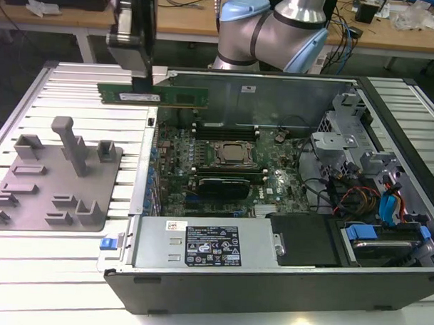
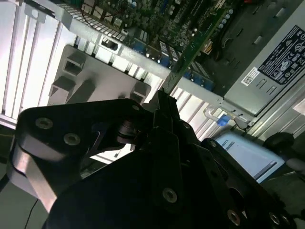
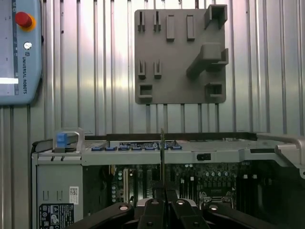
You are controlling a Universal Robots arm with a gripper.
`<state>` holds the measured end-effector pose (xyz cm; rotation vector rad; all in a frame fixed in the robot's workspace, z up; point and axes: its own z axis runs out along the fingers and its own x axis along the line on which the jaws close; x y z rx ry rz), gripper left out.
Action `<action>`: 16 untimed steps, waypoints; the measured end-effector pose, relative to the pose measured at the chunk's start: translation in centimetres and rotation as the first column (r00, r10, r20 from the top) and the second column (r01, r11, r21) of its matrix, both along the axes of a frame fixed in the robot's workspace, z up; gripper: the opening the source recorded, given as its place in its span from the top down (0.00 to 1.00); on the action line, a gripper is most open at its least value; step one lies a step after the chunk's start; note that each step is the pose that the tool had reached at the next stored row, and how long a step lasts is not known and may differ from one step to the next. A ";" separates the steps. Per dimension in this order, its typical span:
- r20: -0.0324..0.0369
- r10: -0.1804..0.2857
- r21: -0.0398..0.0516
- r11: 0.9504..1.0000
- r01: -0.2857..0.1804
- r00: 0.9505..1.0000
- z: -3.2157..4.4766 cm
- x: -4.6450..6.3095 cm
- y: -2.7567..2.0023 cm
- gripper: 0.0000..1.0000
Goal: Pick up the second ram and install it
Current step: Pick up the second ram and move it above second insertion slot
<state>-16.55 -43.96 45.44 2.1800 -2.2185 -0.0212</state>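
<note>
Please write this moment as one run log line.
gripper: shut on second ram | position: in air, level, near computer case wall | installed: not yet

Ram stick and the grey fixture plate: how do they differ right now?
The ram stick is green, thin and narrow; the fixture plate is grey, broad and studded with raised blocks. The ram stick hangs in the air on its long edge, clamped by the end effector, near the computer case edge; the fixture plate lies flat on the ribbed table. Both are toward the exterior view's left.

1 ram [image 1: 180, 96] — 1 fixture plate [image 1: 41, 199]
</note>
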 end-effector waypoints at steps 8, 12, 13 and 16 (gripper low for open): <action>0.000 0.000 0.000 1.000 0.000 1.000 -0.04 5.2 0.00 0.91; 0.000 0.000 0.000 1.000 0.000 1.000 -0.07 8.4 0.00 0.91; 0.000 0.000 0.000 1.000 0.000 1.000 -0.07 9.2 0.00 0.91; 0.000 0.000 0.001 1.000 0.000 1.000 -0.18 9.4 0.10 0.91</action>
